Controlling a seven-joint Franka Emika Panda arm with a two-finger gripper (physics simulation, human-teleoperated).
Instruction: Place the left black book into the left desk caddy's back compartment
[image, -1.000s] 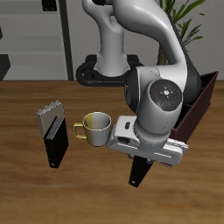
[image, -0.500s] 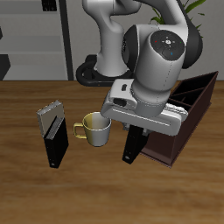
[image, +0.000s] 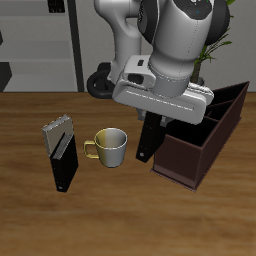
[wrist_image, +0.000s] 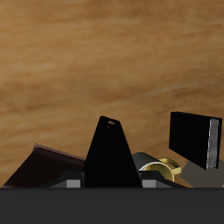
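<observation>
One left black book (image: 148, 140) gripped by fingers (wrist_image: 73, 182), airborne beside left desk caddy (image: 200, 150)

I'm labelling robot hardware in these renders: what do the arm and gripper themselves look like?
The arm has bulky, rounded segments in glossy white-grey, with dark grey bands at the joints and a round dark cap bearing a small red dot on the top link. The gripper is a flat, wide, light grey block with small dark markings along its front face. No loose cables show. Its fingers are hidden in the exterior view.
</observation>
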